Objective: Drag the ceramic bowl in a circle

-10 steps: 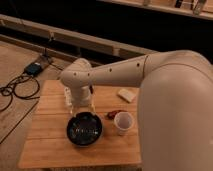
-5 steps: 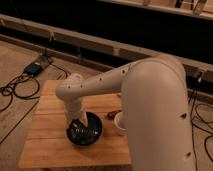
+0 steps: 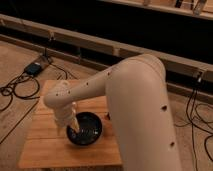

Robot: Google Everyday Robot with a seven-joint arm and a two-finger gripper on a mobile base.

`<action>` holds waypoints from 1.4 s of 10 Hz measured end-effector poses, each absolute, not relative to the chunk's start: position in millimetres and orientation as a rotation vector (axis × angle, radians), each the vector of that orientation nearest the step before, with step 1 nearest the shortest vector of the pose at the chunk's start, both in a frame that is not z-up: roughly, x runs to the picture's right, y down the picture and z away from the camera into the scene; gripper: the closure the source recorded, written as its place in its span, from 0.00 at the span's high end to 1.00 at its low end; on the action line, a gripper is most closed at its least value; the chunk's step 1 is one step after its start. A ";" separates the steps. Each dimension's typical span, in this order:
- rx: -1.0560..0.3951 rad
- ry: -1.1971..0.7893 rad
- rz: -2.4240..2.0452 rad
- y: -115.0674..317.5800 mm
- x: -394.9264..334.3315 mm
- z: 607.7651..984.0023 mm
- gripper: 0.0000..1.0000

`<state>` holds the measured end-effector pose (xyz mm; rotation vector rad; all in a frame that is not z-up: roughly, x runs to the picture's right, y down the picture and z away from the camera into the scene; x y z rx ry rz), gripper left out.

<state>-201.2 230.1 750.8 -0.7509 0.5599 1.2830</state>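
One black ceramic bowl [image 3: 91,129] sits on the wooden bench [image 3: 44,146]. The pincer [image 3: 74,129], jaws spread, reaches down to its left rim.

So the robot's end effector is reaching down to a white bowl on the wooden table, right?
No, the bowl is black, not white. The camera view shows the end effector reaching down to its left rim on the wooden table.

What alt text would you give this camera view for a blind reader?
A big white robot arm reaches down over a small wooden table, its hand at the left rim of a shallow black bowl that sits on the tabletop. Dark cables lie on the floor at the picture's left.
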 end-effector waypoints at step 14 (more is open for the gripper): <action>-0.627 0.533 1.241 247.0 -180.1 780.7 0.00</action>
